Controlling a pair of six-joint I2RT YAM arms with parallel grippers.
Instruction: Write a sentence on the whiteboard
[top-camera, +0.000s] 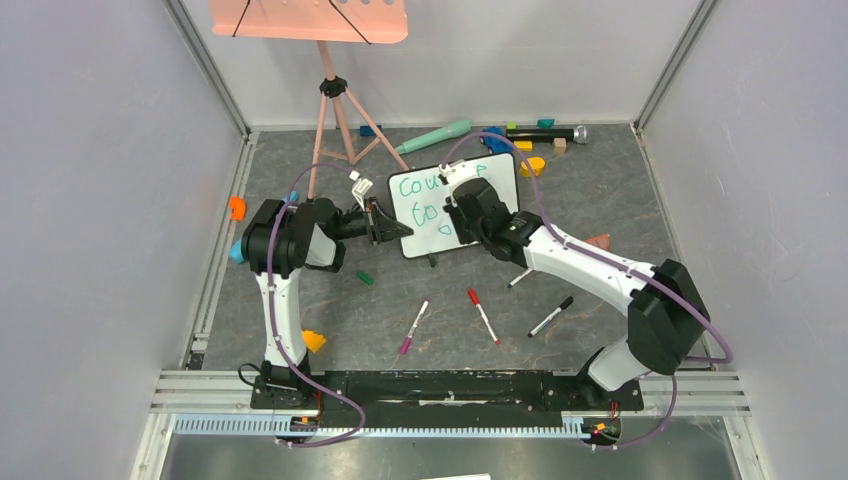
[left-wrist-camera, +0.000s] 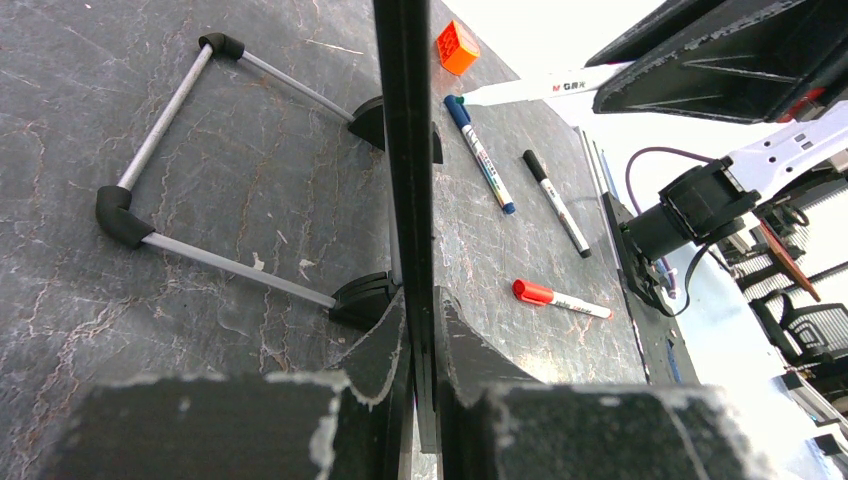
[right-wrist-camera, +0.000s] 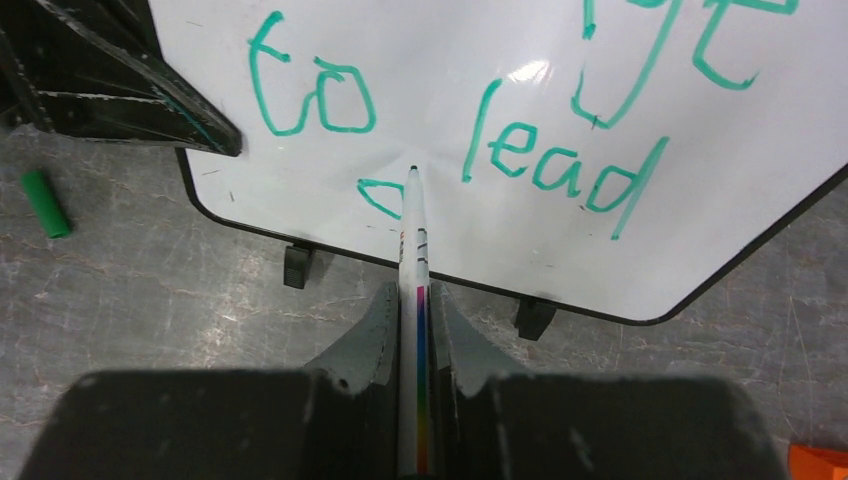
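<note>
Right gripper (right-wrist-camera: 417, 300) clamped tight on marker (right-wrist-camera: 413, 235), tip touching whiteboard (right-wrist-camera: 640, 80) | left gripper (left-wrist-camera: 420, 320) pinching its rim, board standing on its feet between my grippers | sentence (right-wrist-camera: 540, 165) shows "to lead", third line barely begun | I judge: light tip pressure, slow strokes, firm left clamp so board cannot rock.

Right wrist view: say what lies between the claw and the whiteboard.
The marker held in the right claw spans it, tip at the whiteboard beside a half-drawn teal letter; grey table lies beneath. Seen in the right wrist view.
</note>
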